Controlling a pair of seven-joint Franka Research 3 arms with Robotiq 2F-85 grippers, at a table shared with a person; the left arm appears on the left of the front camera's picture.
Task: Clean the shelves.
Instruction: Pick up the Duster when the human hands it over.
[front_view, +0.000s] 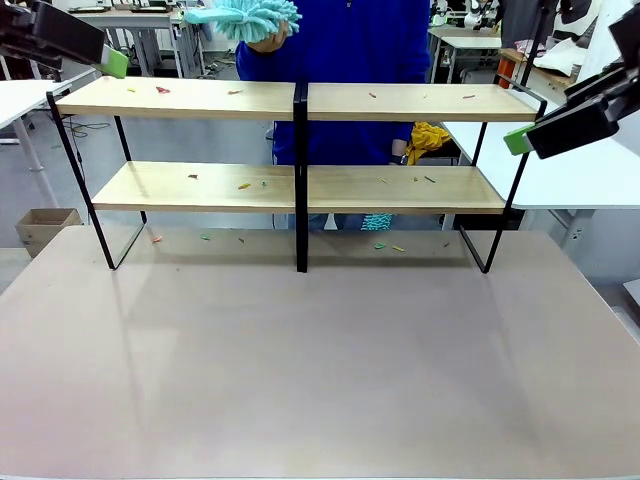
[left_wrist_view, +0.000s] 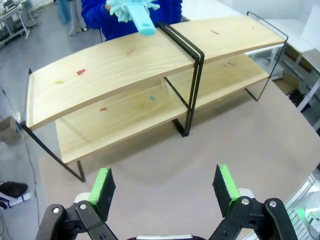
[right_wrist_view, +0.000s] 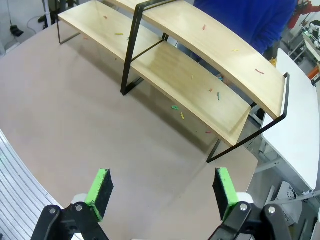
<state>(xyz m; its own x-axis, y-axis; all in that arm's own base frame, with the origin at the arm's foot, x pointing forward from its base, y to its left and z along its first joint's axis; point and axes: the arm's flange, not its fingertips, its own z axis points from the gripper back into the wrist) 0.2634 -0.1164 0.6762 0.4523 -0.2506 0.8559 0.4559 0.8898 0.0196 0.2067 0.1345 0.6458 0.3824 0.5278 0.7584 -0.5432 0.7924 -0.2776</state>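
Left wrist view: the left gripper (left_wrist_view: 167, 186) hangs over the near part of the table (left_wrist_view: 150, 165), pitched down toward the shelves (left_wrist_view: 110, 70). Its jaws stand wide apart, with nothing between the green pads (left_wrist_view: 102, 186).

Right wrist view: the right gripper (right_wrist_view: 162, 186) is likewise raised over the table, angled toward the shelves' right end. Its jaws are spread wide and empty.

Front view: the left gripper sits high in the upper left corner, about level with the top board's left end. The right gripper sits at the right edge, a little below the top board's right end. Neither touches the frame.

The shelves stand across the far part of the table, two boards in a black frame with a central post. Small coloured scraps (front_view: 162, 90) lie on both boards and on the table under the lower board.

A person stands behind the shelves. One hand (front_view: 268, 42) holds a teal duster (front_view: 245, 17) above the top board, just left of the post.
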